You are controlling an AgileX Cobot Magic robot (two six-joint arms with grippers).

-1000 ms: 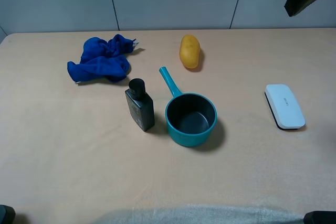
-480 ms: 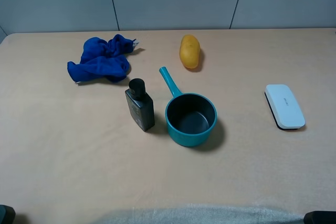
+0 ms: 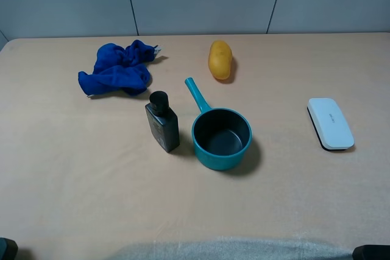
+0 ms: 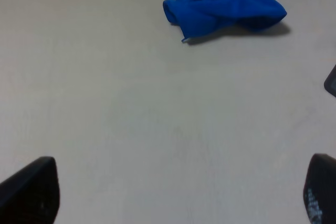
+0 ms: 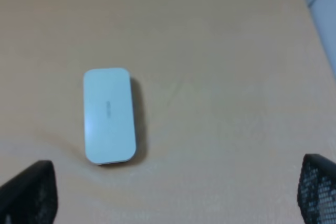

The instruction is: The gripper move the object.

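While both grippers gape wide, bottle (image 3: 163,123) upright, just beside saucepan (image 3: 220,136).

We look down on a table (image 3: 73,175). Near its middle a small bottle (image 3: 163,122) stands upright, just left of a saucepan (image 3: 221,138); whether they touch, we cannot tell. The saucepan's handle (image 3: 197,95) points toward the far edge, ending just right of the bottle's cap. Behind the bottle, to the left, a crumpled cloth (image 3: 117,69) lies on the table. Behind the saucepan lies a potato-like lump (image 3: 220,59). Well to the right, a flat box (image 3: 329,123) lies apart from everything.
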